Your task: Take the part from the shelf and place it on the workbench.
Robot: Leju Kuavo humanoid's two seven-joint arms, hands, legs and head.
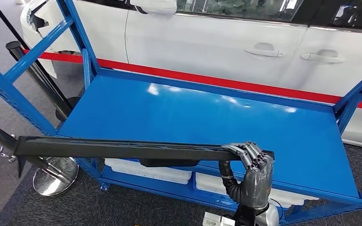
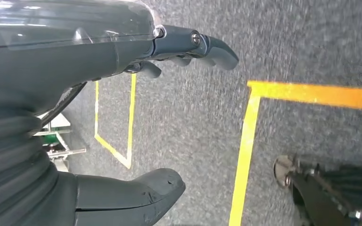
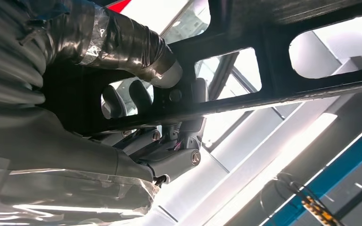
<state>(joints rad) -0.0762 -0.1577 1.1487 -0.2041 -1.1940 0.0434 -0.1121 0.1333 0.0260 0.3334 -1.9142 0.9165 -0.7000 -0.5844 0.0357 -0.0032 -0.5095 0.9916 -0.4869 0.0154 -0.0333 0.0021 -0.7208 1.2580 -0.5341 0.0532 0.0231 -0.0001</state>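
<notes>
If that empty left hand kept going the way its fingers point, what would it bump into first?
Probably just the grey carpet floor: the left hand hangs open above it with nothing between, though depth is hard to judge.

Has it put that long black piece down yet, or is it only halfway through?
About halfway. The right hand grips the long black part near one end and holds it level above the blue shelf, so the pickup looks done. The left hand hangs over the floor, holding nothing. Left to do: carry the part to the workbench and set it down.
</notes>
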